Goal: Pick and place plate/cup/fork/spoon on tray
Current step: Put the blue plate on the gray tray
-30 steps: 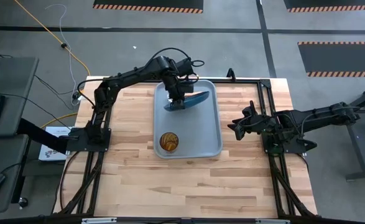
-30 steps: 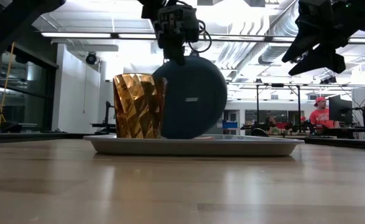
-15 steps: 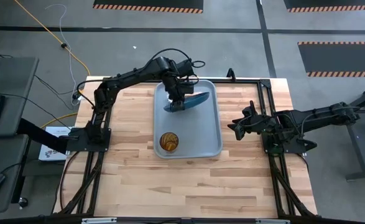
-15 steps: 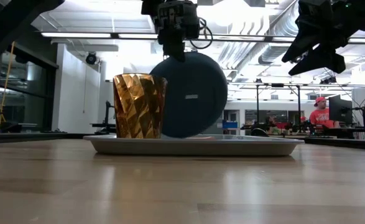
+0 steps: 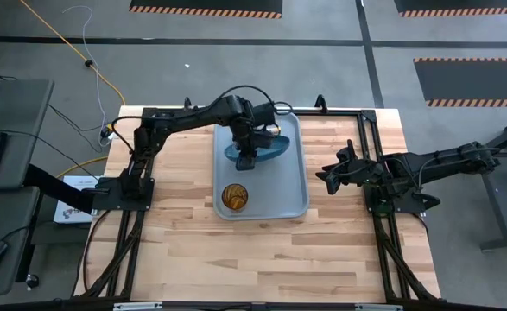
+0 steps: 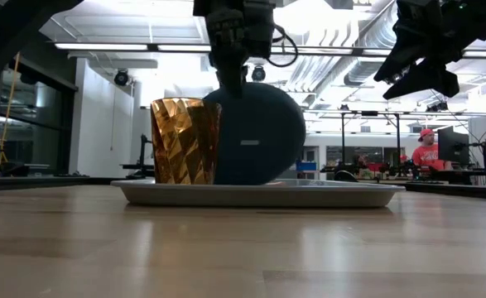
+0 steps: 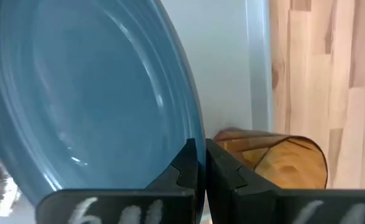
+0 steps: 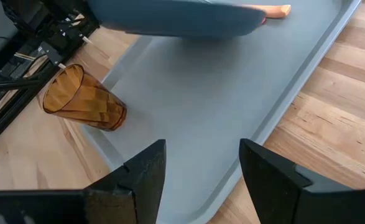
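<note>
Wooden surface (image 5: 193, 225), light planks, is carrying everything. The tray (image 5: 292, 186), biggest item, pale grey-blue rect. w/ rounded corners & raised lip, is lying flat on the surface's middle, long side running front to back; in low view (image 6: 342, 194) it is showing as a shallow pale slab.

The plate (image 5: 275, 147), round, dark teal-blue, raised rim w/ faint concentric rings on its face (image 7: 89, 93), is standing tilted steeply on edge over the tray's far half; in low view (image 6: 263, 136) its lower rim is sitting at tray level, back side facing the camera. Whether it is fully resting on the tray floor: can't tell.

Left tool (image 5: 246, 154) is clenched on the plate's rim, gripping from above; wrist view is showing its two dark fingers (image 7: 185, 167) pinching the rim edge btwn them (image 7: 201, 163).

Right tool (image 5: 326, 179) is hanging above the surface just beside the tray's right edge, fingers (image 8: 146, 171) spread apart, released, holding nothing.

The cup (image 5: 235, 197), small translucent amber-brown tumbler w/ faceted walls, is standing upright in the tray's near half, apart from the plate; low view (image 6: 185, 141) is showing it in front of the plate's left part.

An orange handle tip (image 8: 277, 10) is peeking out under the plate's far edge on the tray; fork or spoon, can't tell.
</note>
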Controlling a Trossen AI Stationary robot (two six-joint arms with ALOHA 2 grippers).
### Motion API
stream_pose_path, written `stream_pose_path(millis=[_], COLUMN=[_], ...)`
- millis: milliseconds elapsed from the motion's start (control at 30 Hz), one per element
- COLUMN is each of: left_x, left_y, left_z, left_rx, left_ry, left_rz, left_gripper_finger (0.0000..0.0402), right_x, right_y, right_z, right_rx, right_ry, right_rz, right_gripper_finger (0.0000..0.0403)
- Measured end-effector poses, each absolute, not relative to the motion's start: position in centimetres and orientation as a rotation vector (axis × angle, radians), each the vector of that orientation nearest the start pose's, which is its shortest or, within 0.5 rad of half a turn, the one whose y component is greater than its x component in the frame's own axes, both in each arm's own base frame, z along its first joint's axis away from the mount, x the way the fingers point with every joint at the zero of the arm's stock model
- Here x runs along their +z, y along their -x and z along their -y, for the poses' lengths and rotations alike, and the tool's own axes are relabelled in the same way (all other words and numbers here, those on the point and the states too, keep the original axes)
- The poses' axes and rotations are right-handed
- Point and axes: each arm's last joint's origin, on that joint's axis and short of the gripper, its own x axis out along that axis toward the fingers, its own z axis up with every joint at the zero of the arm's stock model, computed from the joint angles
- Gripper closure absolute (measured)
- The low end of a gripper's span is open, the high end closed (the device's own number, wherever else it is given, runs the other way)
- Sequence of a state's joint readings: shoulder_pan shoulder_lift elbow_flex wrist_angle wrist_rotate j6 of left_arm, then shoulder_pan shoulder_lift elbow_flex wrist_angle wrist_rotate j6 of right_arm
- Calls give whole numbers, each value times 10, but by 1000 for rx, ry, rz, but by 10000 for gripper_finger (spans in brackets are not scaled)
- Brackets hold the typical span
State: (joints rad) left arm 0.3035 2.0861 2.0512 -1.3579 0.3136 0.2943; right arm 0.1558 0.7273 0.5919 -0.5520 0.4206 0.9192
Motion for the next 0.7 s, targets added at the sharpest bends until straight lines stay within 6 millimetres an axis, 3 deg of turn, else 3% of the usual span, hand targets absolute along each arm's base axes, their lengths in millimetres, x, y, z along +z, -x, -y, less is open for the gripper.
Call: stream_pose_path(millis=[233,700], left_x=[281,281], left_y=[-402,-407], left_z=[-104,-88], left_rx=[-200,-225], left_ry=[180,175], left_rz=[-1313,-1306], left_gripper_finger=[396,336], right_x=[246,246], right_y=[-147,-147], right_z=[-11,-11], right_rx=[-530,-529], right_ry=[-686,-686], right_rz=[-485,-486], right_gripper_finger=[208,208])
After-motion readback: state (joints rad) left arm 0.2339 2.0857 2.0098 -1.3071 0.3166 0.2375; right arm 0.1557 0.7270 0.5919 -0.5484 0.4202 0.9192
